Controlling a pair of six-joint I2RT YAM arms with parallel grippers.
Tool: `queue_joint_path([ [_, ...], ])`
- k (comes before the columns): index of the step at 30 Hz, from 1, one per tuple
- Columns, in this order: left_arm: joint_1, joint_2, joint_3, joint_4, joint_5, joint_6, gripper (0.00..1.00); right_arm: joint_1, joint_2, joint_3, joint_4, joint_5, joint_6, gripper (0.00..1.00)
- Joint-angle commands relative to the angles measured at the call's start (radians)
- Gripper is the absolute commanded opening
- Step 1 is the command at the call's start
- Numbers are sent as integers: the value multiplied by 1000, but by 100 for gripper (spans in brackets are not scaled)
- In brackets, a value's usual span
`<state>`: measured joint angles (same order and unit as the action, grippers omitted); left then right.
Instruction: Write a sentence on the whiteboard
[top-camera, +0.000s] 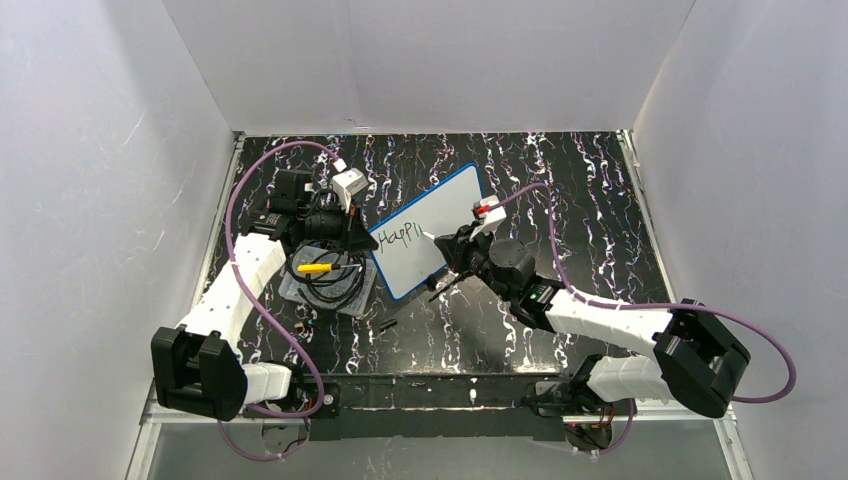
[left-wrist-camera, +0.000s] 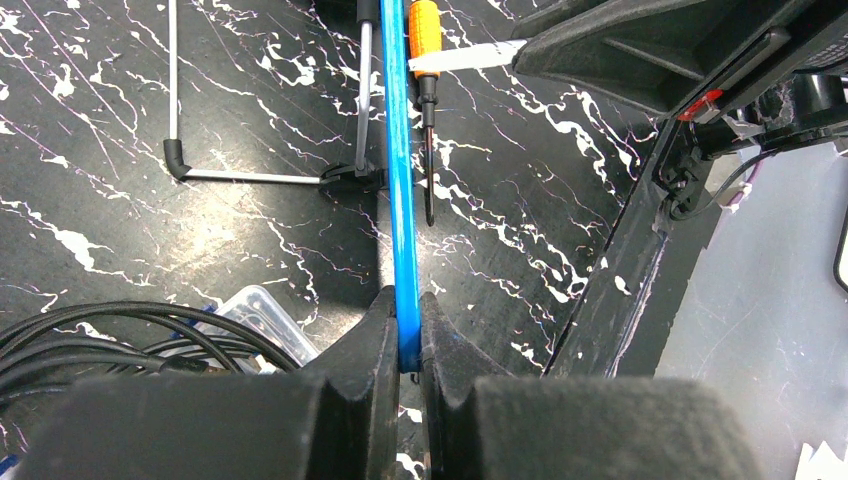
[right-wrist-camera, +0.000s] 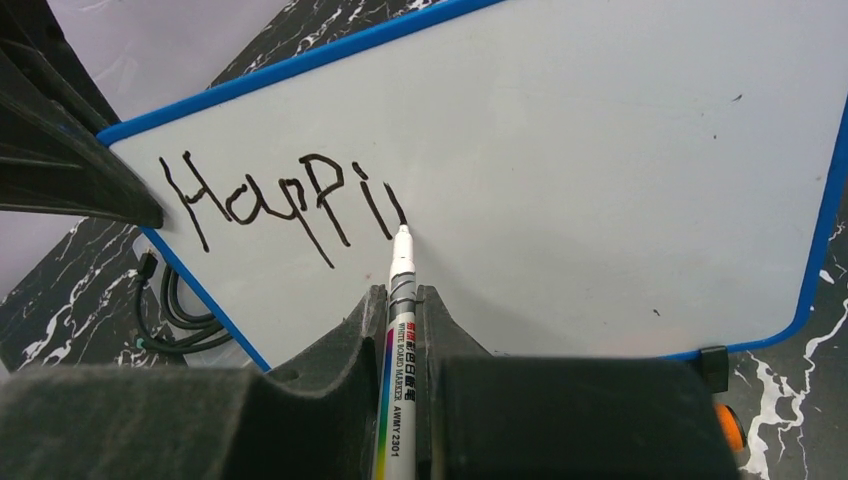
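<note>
The left pincer (left-wrist-camera: 404, 335) is clamped on the blue rim of the small white rounded-corner whiteboard (top-camera: 440, 215), which sits mid-way across the black marbled tabletop (top-camera: 580, 200), its long axis slanting far-right. The black handwritten letters "Happi" (right-wrist-camera: 285, 200) end at the tip of the white marker pen (right-wrist-camera: 401, 262) gripped in the right pincer (right-wrist-camera: 401, 305), and blank board lies rightward of it.

A black table (top-camera: 580, 180) veined with white marbling fills the floor of a plain booth. The white back wall (top-camera: 430, 60) rises from its far edge, the left wall (top-camera: 90, 150) and right wall (top-camera: 760, 150) from its sides. A thin metal rail (top-camera: 648, 200) lines the right edge. The light is soft and even, with faint shadows. Past the near edge lies a pale grey strip (top-camera: 420, 455), perhaps a lower shelf.
</note>
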<state>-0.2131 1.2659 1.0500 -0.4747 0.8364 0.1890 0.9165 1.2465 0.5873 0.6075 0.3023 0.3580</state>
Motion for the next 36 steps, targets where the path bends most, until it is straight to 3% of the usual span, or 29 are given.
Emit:
queue_joint_path([
  [1, -9, -44, 18, -10, 93, -24, 0, -4, 9, -10, -1, 23, 9, 1],
  [17, -9, -48, 18, -10, 96, -23, 0, -4, 0, 93, 34, 17, -53, 1],
  [36, -9, -57, 15, -10, 98, -24, 0, -5, 15, 61, 26, 87, -51, 1],
])
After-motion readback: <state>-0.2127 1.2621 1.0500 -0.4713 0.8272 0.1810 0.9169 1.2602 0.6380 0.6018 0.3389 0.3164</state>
